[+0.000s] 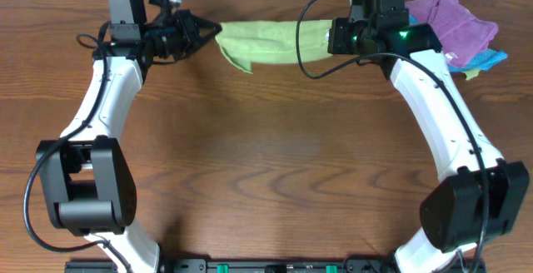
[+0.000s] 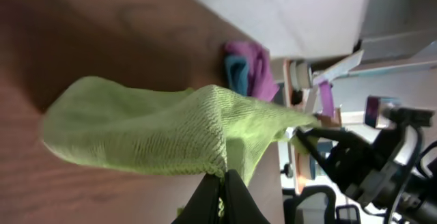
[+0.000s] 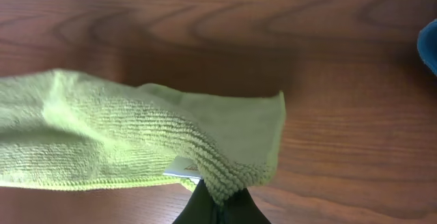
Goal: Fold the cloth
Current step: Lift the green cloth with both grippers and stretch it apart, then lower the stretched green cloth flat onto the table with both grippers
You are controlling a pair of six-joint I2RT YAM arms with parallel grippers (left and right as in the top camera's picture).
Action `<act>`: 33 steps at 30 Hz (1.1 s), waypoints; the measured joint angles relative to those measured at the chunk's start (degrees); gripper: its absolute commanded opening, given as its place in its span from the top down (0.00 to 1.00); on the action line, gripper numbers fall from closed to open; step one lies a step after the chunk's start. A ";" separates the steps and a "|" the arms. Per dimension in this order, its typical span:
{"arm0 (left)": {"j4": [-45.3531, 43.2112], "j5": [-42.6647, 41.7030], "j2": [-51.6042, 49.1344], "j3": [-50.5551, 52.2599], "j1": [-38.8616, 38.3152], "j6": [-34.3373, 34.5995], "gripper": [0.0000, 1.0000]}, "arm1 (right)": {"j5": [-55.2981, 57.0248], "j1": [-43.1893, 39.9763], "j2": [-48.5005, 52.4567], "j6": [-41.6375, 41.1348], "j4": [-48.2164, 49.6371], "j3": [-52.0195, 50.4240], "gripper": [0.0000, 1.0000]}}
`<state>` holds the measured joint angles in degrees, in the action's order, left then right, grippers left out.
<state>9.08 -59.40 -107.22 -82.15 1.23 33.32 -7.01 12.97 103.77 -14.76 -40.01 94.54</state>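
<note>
The lime-green cloth [image 1: 268,43] hangs stretched between my two grippers near the table's far edge. My left gripper [image 1: 212,33] is shut on its left corner; in the left wrist view the cloth [image 2: 150,135] sags above the wood and the fingers [image 2: 222,183] pinch its edge. My right gripper [image 1: 331,37] is shut on the cloth's right corner; in the right wrist view the cloth [image 3: 123,135] spreads leftward from the closed fingers [image 3: 220,200]. A white tag shows under the fold near the right fingers.
A purple cloth [image 1: 456,19] lies on a bright blue cloth [image 1: 491,58] at the table's far right corner, close behind my right arm. Both also show in the left wrist view [image 2: 249,67]. The wooden table [image 1: 275,156] spreads toward the front.
</note>
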 measured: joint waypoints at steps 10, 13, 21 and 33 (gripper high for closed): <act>-12.28 1.16 -0.07 -0.98 0.11 4.31 0.94 | 0.22 0.00 0.00 0.35 9.79 0.00 0.99; -12.50 3.21 -0.09 -4.15 0.11 5.07 0.94 | 0.85 0.00 0.00 0.37 14.97 0.00 0.99; -5.27 2.84 -0.09 -7.10 0.04 1.49 0.94 | 1.44 0.02 0.00 1.36 8.72 0.17 0.99; 40.09 -1.42 -0.26 -7.34 -0.17 -28.41 0.94 | 1.46 0.13 -1.27 5.01 -17.62 -0.02 0.99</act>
<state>49.17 -60.82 -107.48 -89.49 1.06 4.91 -5.54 13.10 102.50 -9.76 -57.63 94.52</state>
